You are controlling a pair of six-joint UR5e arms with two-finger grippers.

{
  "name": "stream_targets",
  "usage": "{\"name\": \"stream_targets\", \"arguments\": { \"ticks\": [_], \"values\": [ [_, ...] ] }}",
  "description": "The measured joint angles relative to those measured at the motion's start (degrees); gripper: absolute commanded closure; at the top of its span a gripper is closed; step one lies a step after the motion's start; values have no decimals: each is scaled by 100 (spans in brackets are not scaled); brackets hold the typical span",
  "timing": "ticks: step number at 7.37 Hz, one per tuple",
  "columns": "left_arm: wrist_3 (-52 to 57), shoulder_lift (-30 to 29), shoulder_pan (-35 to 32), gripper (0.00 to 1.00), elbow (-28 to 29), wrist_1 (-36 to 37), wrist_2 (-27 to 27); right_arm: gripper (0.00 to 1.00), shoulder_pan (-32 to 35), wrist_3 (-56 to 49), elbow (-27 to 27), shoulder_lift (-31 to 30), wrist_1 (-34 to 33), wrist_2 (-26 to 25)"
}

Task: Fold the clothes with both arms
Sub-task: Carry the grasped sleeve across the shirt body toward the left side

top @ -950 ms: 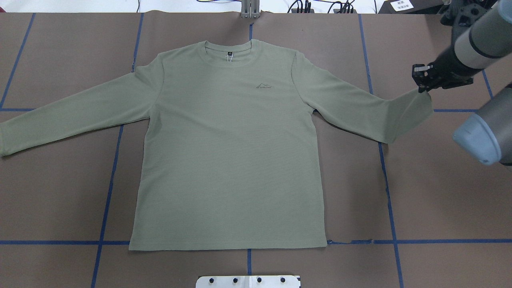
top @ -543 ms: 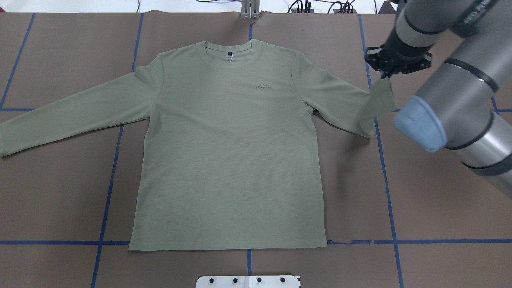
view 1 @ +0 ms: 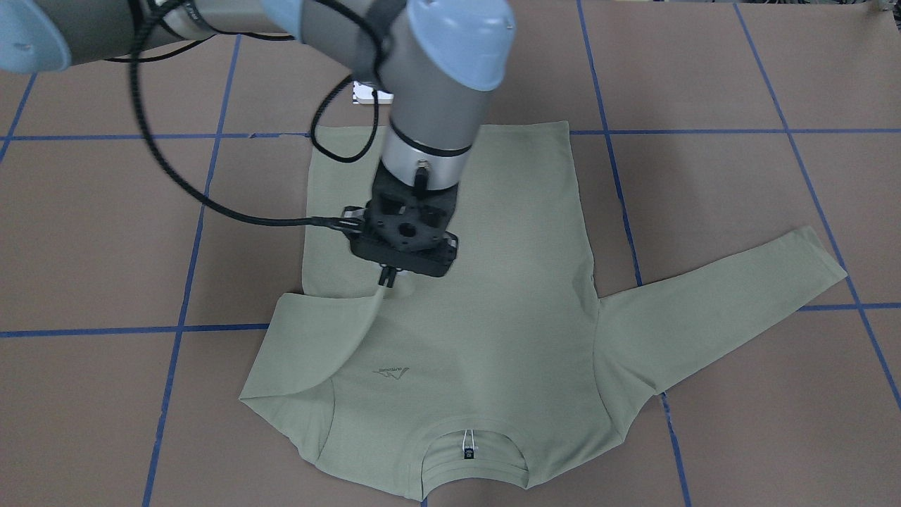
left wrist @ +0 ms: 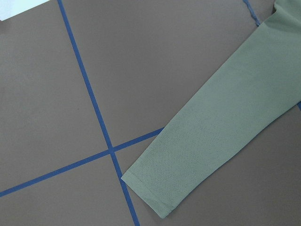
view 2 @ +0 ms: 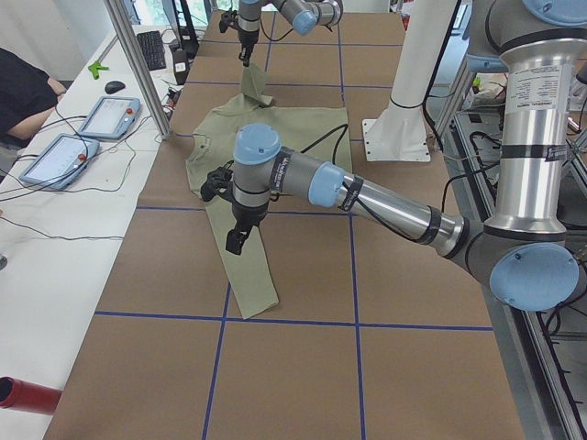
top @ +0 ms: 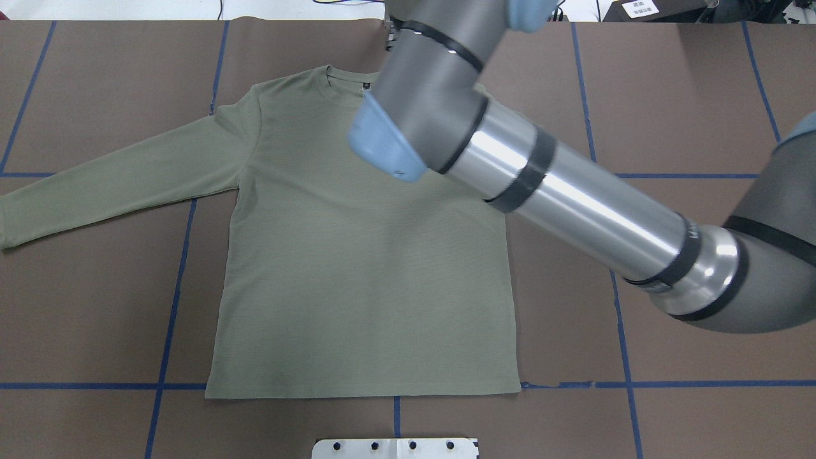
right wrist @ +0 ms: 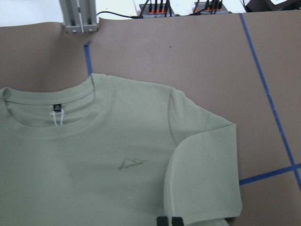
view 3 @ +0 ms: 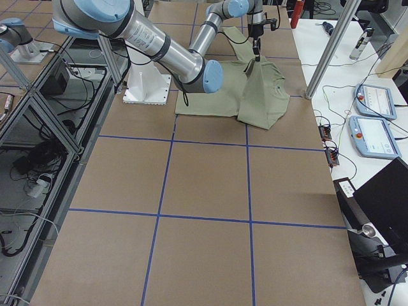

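The pale green long-sleeved shirt [top: 357,274] lies flat, chest up, on the brown table. My right gripper [view 1: 386,279] is shut on the cuff of the right sleeve [view 1: 310,345], which is folded inward over the shirt's body beside the chest logo [right wrist: 133,163]. The right wrist view shows its fingertips [right wrist: 162,221] pinching that cuff. In the overhead view the right arm [top: 561,197] hides this gripper. The left sleeve [top: 115,178] is still stretched out, its cuff [left wrist: 155,193] flat on the table. My left gripper [view 2: 235,244] hovers over that sleeve; I cannot tell whether it is open or shut.
Blue tape lines [top: 172,306] grid the brown table cover. A white mounting plate [top: 395,448] sits at the near edge and an aluminium post [right wrist: 77,19] stands at the far edge. A person [view 2: 23,92] sits by tablets [view 2: 110,115] on a side table.
My right gripper has carried the right sleeve's cuff from the table's right side leftward over the shirt's body. The right arm now covers the neck and chest in the overhead view.
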Motion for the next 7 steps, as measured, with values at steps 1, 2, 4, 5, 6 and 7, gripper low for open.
{"name": "stream_targets", "arguments": {
  "ticks": [1, 2, 4, 5, 6, 7],
  "values": [
    [3, -1, 0, 0, 11, 0, 0, 100, -302, 98, -523, 282, 413, -439],
    [5, -1, 0, 0, 37, 0, -13, 100, -602, 139, -897, 429, 772, -818],
    [14, -1, 0, 0, 118, 0, -72, 100, -975, 153, -1534, 629, 1542, -1267],
    [17, -2, 0, 0, 141, 0, -87, 100, -1031, 163, -1802, 751, 1765, -1351],
    [15, -2, 0, 0, 146, 0, -95, 32, -1051, 226, -2013, 839, 1985, -1423],
    [10, -1, 0, 0, 145, 0, -123, 0, -1060, 323, -2246, 921, 2254, -1483]
  ]
}}
